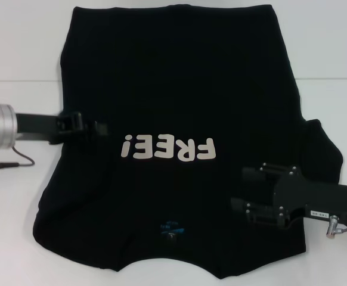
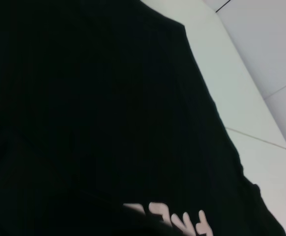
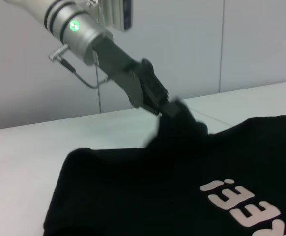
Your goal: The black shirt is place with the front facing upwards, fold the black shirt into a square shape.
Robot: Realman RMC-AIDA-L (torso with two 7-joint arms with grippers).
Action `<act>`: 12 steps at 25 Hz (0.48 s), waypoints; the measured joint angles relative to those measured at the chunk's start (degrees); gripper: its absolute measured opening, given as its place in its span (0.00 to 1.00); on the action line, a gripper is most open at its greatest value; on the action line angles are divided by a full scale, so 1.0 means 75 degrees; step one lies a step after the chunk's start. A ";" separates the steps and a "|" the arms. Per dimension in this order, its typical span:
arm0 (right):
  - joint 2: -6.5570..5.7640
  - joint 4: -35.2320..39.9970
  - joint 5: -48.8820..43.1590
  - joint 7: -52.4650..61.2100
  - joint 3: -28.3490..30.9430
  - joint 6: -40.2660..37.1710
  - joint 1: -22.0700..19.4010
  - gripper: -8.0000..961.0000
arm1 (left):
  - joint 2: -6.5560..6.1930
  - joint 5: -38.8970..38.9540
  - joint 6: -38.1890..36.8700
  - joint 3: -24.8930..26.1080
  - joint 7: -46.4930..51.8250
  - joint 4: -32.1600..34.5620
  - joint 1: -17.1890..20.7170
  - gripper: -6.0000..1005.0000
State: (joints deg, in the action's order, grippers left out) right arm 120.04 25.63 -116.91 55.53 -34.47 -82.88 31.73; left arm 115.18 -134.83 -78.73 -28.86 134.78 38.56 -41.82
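1. The black shirt (image 1: pixel 179 89) lay print-side up on the white bench (image 1: pixel 328 47), its collar and small blue neck label (image 1: pixel 172 227) nearest the robot, so that the off-white "FREE!" print (image 1: pixel 166 148) read upside down in the head view.
2. The left sleeve was still being folded in over the body, giving the shirt a straight left edge; the right sleeve (image 1: pixel 324 152) was spread out on the bench.
3. The left gripper (image 1: pixel 99 128) reached in from the left and met the shirt at its left edge, level with the print. The "!" of the print lay just beyond its jaws, toward the shirt's middle.
4. In the right wrist view the left gripper (image 3: pixel 175 109) was seen farther off, with a bunch of black cloth raised at its tip; its jaws were pinching the shirt (image 3: pixel 182 167) there.
5. The left wrist view was filled by black cloth (image 2: pixel 94 108), with part of the print (image 2: pixel 175 219) at one edge and the bench (image 2: pixel 241 93) beyond the shirt's side.
6. The right gripper (image 1: pixel 245 193) hovered over the shirt's right shoulder region, just inside the right sleeve, with the print's "F" beyond its jaws. Its two jaws stood spread apart, one above the other in the head view, with no cloth seen between them.
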 joint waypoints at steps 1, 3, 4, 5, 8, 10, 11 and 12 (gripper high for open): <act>0.0003 -0.0034 0.0000 0.0000 -0.0010 0.0001 -0.0001 0.77 | 0.0048 0.0010 0.0104 -0.0021 -0.0025 -0.0071 0.0028 0.01; 0.0004 -0.0097 0.0001 -0.0015 -0.0025 0.0006 -0.0001 0.77 | 0.0108 0.0089 0.0304 -0.0022 -0.0116 -0.0227 0.0103 0.01; 0.0002 -0.0119 0.0000 -0.0025 -0.0026 0.0009 -0.0001 0.77 | 0.0133 0.0159 0.0368 -0.0009 -0.0185 -0.0302 0.0144 0.01; 0.0000 -0.0138 -0.0003 -0.0035 -0.0027 0.0011 -0.0001 0.77 | 0.0155 0.0330 0.0404 -0.0001 -0.0317 -0.0442 0.0193 0.06; -0.0016 -0.0159 -0.0007 -0.0035 0.0005 0.0013 -0.0012 0.77 | 0.0174 0.0770 0.0404 0.0002 -0.0632 -0.0867 0.0270 0.20; -0.0021 -0.0159 -0.0004 -0.0034 0.0012 0.0014 -0.0029 0.77 | 0.0133 0.0844 0.0436 0.0004 -0.0655 -0.0991 0.0328 0.29; -0.0021 -0.0161 -0.0003 -0.0033 0.0012 0.0013 -0.0032 0.77 | 0.0096 0.0856 0.0485 0.0017 -0.0612 -0.1012 0.0380 0.33; -0.0022 -0.0160 -0.0002 -0.0033 0.0014 0.0014 -0.0034 0.77 | 0.0046 0.0869 0.0576 0.0059 -0.0533 -0.1008 0.0444 0.37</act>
State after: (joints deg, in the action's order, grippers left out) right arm 119.87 24.43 -116.93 55.28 -34.37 -82.78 31.47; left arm 115.52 -128.31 -74.41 -28.42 130.79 31.00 -38.50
